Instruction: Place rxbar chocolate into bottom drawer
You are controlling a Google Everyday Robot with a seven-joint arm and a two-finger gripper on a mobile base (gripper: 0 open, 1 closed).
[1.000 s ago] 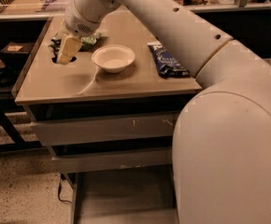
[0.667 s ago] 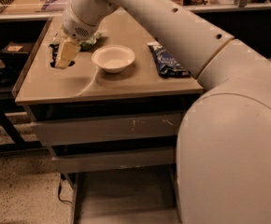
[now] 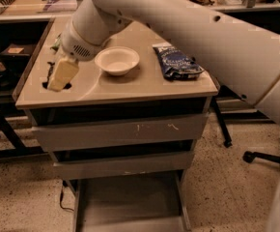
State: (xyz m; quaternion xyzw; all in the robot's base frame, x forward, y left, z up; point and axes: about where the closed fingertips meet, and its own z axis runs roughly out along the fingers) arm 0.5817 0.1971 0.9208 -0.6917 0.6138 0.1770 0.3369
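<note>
1. The pincer (image 3: 62,75) is a pale cream block at the end of the arm (image 3: 188,28). It points down at the front left corner of the desk (image 3: 130,87). It is together.
2. Right under its tip is a small, flat, dark shape, the rxbar chocolate (image 3: 46,84). It is held above the desk top near the left edge and is mostly hidden by the pincer. The two touch.
3. To the right, near the middle of the desk, stands a shallow white bowl (image 3: 117,60), upright and apart from the pincer.
4. Further right, by the right edge, lies a crumpled blue bag (image 3: 176,62).
5. Below the desk top are two upper drawers (image 3: 118,132) with scuffed grey fronts.
6. Lowest of all, the bottom drawer (image 3: 130,202) is pulled out towards the viewer, showing a flat grey floor between thin side rails. It sits well below the rxbar chocolate.
7. A speckled floor (image 3: 227,178) surrounds the cabinet.
</note>
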